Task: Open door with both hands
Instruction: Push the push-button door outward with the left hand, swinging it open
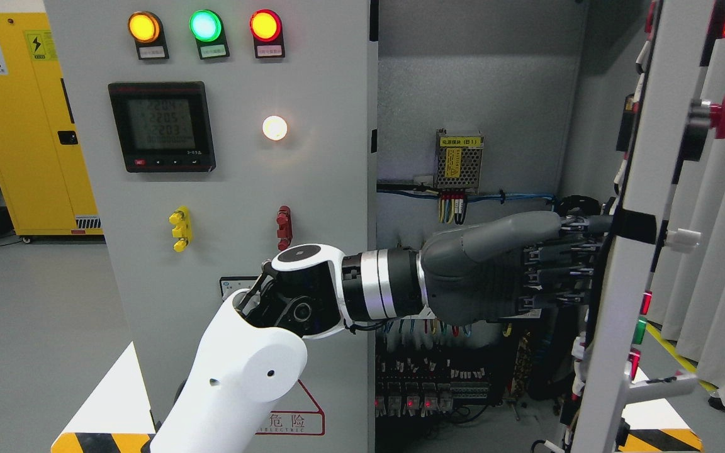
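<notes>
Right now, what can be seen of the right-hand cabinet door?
The right door is a pale grey metal panel, swung wide open and seen nearly edge-on at the picture's right. Its front carries a red mushroom button, a white knob, small red and green lamps and a handle low down; wiring runs along its inner face. The left hand, reaching across, presses its fingers against the inner side.

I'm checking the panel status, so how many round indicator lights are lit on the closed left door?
4: an amber light, a green light and a red light in a row along the top, and a white light right of the digital meter. None looks hidden.
</notes>
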Tool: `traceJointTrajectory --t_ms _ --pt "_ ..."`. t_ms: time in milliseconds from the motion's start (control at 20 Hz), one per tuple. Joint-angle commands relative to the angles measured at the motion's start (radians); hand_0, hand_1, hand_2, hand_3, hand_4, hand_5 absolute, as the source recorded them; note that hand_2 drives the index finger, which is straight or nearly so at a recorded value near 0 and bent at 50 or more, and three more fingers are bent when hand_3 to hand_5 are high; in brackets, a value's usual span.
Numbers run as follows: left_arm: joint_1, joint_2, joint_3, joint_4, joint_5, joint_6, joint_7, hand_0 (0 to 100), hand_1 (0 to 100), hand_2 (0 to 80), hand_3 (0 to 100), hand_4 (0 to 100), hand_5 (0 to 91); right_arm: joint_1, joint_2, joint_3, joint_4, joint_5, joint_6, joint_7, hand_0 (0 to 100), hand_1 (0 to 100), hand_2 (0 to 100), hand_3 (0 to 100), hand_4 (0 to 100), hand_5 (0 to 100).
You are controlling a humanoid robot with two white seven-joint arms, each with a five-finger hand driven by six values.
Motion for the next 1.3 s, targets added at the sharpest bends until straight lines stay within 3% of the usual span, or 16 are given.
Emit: traceJointTrajectory --t_ms 0,200,501,651,1252 --pt "0.000 -0.095 -0.036 -0.023 -0.034 0.001 0.011 12 56 0.0 0 0 0.0 0.011 0.012 -0.002 0.000 0.000 0.000 0.000 0 50 4 0 0 0" --pt "-0.002 -0.133 -0.053 -0.024 -0.094 -0.001 0.012 12 56 0.0 0 0 0.0 0.011 0.012 -0.002 0.000 0.000 0.000 0.000 0 50 4 0 0 0" --pt "-0.013 -0.133 -0.066 -0.029 -0.095 -0.009 0.017 12 56 0.0 0 0 0.0 0.011 0.012 -0.002 0.000 0.000 0.000 0.000 0 50 4 0 0 0" --pt "-0.026 -0.133 -0.078 -0.036 -0.094 -0.012 0.054 12 56 0.0 0 0 0.0 0.011 0.012 -0.002 0.000 0.000 0.000 0.000 0 50 4 0 0 0" --pt "-0.051 -0.132 -0.156 -0.013 -0.089 -0.056 0.055 12 56 0.0 0 0 0.0 0.011 0.011 -0.002 0.002 0.000 0.000 0.000 0 50 4 0 0 0"
